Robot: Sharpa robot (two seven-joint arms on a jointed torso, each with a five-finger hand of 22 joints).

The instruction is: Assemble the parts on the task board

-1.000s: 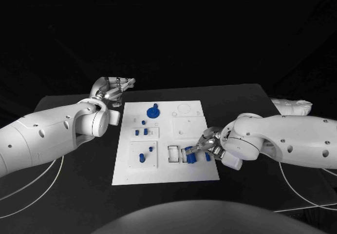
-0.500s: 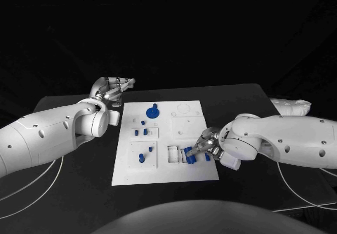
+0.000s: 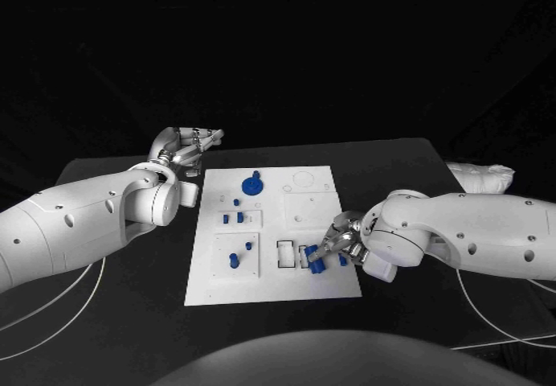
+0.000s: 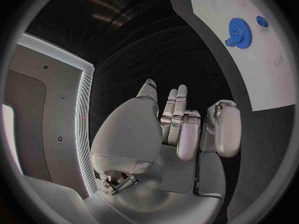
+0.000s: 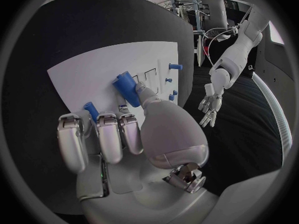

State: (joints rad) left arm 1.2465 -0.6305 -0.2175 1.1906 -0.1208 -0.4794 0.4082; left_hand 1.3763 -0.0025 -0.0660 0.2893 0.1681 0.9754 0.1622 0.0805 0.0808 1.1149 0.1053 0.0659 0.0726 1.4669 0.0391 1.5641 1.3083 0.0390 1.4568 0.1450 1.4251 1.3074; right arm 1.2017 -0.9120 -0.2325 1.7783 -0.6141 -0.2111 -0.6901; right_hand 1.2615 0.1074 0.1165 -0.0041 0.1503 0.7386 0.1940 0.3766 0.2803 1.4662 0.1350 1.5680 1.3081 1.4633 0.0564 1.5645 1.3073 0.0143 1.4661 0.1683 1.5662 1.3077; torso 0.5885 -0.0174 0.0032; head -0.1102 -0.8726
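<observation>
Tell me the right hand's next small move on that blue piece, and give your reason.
Probably ease the blue piece straight down into the board. The right hand holds it at the fingertips, right over the slots near the task board's near right part, and whether it is seated cannot be told. The left hand hangs off the board's far left corner, holding nothing.

Two bulky white arms dotted with small dark screws, thin white cables trailing, each ending in a silver hand (image 3: 338, 236).
</observation>
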